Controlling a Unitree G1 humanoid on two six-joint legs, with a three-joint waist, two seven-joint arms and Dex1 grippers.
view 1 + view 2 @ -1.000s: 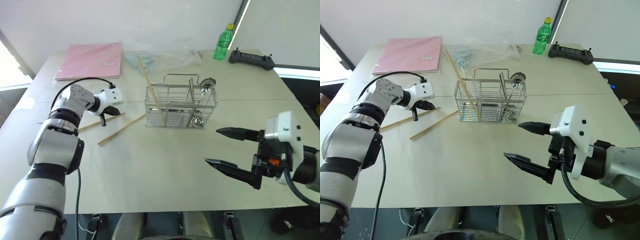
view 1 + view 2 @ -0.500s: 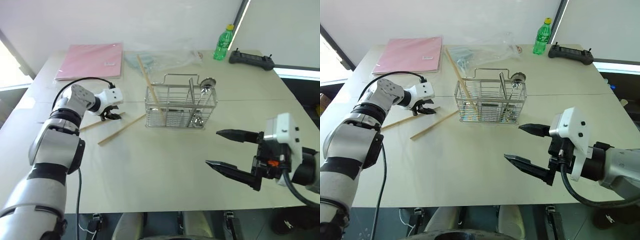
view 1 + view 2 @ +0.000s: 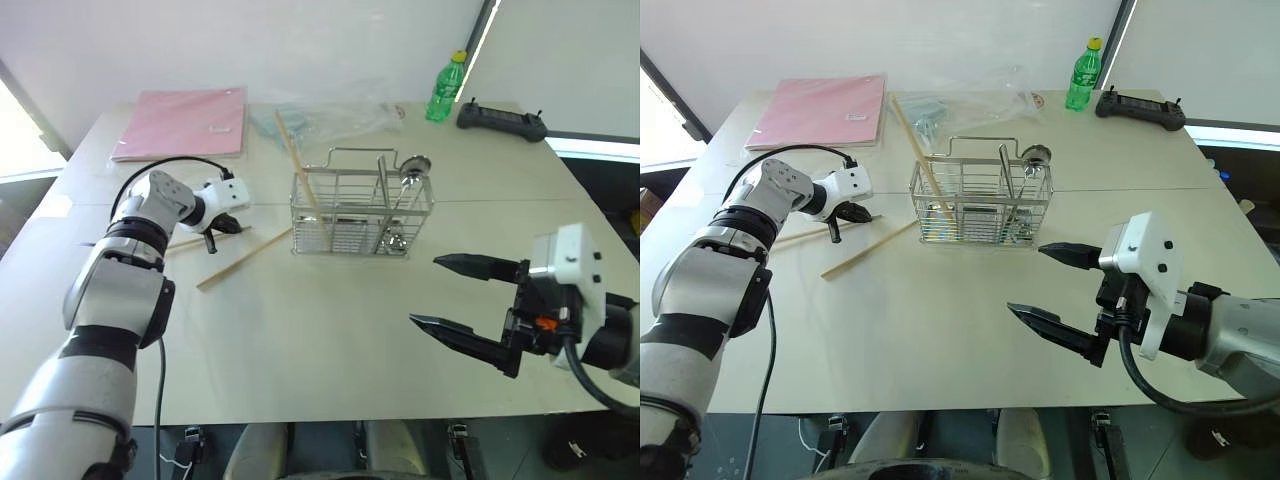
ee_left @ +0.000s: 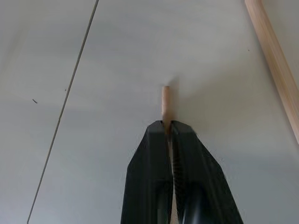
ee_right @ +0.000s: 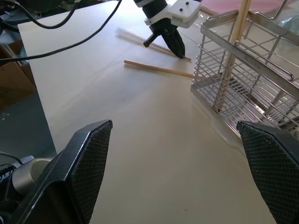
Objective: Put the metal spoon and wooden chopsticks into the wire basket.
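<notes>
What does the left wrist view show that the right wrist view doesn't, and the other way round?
Extra in the left wrist view: a close look at the left gripper shut on the held chopstick, whose tip pokes out past the fingertips. Extra in the right wrist view: the basket with an upright chopstick in it, and the right gripper, open. Shared: the left gripper, the held chopstick, and the second chopstick lying near it on the table.

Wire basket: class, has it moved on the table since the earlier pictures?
No. The wire basket stands on the same spot, still straddling the table seam.
</notes>
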